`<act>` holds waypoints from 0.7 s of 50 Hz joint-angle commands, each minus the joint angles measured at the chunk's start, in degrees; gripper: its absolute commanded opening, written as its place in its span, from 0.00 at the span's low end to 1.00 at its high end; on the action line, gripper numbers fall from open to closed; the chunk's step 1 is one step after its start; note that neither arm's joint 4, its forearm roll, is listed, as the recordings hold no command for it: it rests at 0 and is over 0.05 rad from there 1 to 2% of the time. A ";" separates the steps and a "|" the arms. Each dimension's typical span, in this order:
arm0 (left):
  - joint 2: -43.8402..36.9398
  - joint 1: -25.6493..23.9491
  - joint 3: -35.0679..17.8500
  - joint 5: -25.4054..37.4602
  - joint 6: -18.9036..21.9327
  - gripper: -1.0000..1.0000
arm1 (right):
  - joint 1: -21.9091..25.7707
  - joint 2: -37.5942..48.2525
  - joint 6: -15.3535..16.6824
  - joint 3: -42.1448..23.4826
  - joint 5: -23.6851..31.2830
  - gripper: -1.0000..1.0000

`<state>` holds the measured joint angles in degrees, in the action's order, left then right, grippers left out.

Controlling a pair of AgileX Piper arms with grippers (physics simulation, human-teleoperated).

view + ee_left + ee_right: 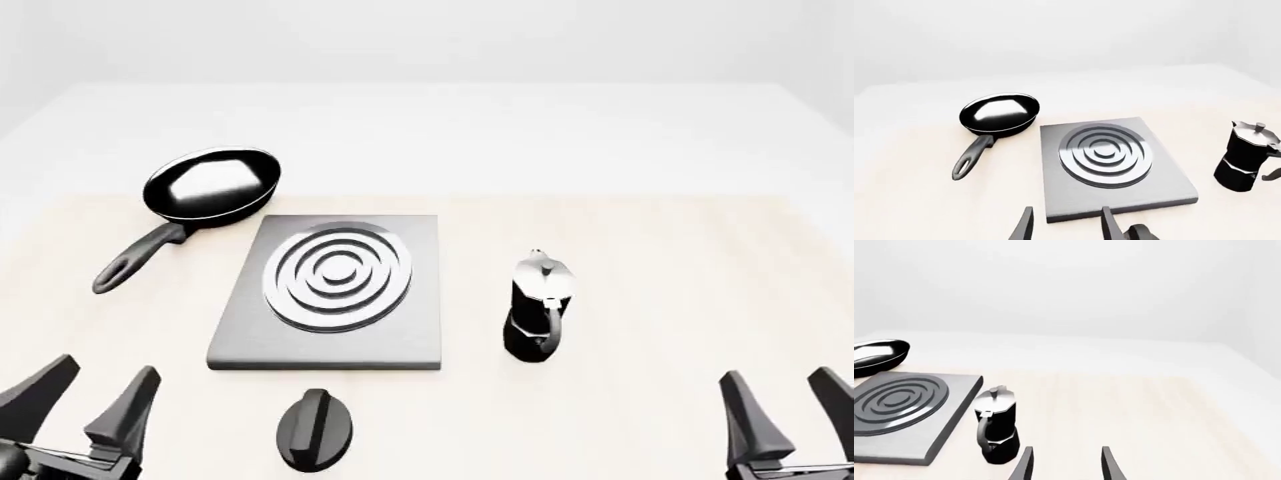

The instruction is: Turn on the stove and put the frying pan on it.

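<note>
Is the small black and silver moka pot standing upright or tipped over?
Upright: the black and silver moka pot stands on its base on the table, lid knob on top, beside the dark-grey stove.

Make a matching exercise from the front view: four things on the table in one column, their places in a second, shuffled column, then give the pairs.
Things:
1. frying pan
2. stove
3. moka pot
4. knob

Places:
A. standing upright just right of the slab
B. on the table at the far left, handle pointing toward the left arm
C. near edge of the table, in front of the slab
D. flat in the middle, nothing on its burner

Pairs: 1-B, 2-D, 3-A, 4-C
</note>
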<state>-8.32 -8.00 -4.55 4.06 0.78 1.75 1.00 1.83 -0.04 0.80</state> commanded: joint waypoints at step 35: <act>-16.18 -27.14 -0.44 6.77 -13.88 1.00 | 1.62 -0.97 -0.76 0.03 1.36 1.00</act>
<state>-22.98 -29.69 -6.19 11.18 -8.96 3.14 0.10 1.35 -0.02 2.07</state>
